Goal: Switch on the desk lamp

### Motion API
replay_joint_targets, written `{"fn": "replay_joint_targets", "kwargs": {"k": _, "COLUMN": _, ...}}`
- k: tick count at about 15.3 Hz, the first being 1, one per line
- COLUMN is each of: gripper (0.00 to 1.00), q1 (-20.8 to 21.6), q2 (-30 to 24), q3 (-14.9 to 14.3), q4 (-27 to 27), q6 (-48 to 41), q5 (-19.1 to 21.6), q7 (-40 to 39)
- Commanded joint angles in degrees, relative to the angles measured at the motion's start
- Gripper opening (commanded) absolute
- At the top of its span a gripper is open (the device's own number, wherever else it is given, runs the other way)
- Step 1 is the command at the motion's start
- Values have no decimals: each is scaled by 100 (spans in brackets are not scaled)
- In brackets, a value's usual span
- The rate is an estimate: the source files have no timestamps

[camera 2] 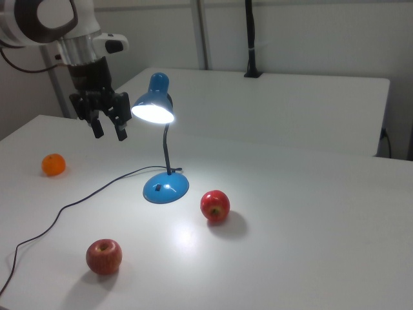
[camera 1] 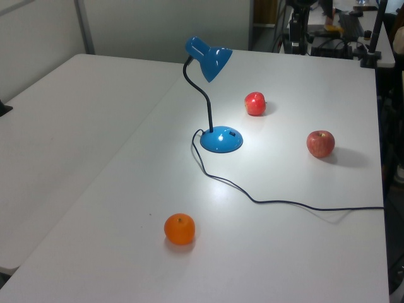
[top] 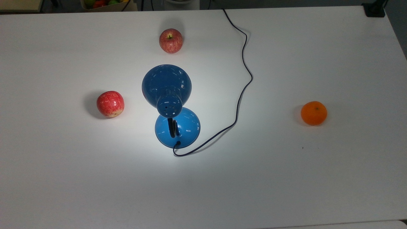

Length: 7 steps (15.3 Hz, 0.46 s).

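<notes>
At the far edge of the top view, beyond the table (top: pixel 63 178), a box (top: pixel 105 3) holds what look like pieces of fruit in red, green and yellow; too little of it shows to name them.

The lamp (top: pixel 167 87) stands near the middle of the table. It is glossy blue, with a dome shade, small vent holes on the cap, a curved black neck and a round blue base. In the right view its shade glows bright white and light pools on the table around the base. A thin black cord (top: pixel 243 79) leaves the base and winds off to the table's edge.

In the top view, one apple (top: pixel 110 104) lies to the lamp's left, a second apple (top: pixel 171 40) above the shade, and an orange (top: pixel 313 113) well apart to the lamp's right.

In the right view the gripper (camera 2: pixel 108 129) hangs in the air to the left of the shade, near it but apart from it, fingers spread and holding nothing.
</notes>
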Motion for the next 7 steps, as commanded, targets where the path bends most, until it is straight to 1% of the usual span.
{"fn": "replay_joint_targets", "kwargs": {"k": 1, "gripper": 100, "q1": -14, "q2": -36, "q3": -44, "q4": 161, "q6": -178, "q5": 14, "q7": -290}}
{"fn": "replay_joint_targets", "kwargs": {"k": 7, "gripper": 100, "q1": -49, "q2": -54, "q3": -53, "q4": 170, "q6": -178, "q5": 14, "q7": -361}}
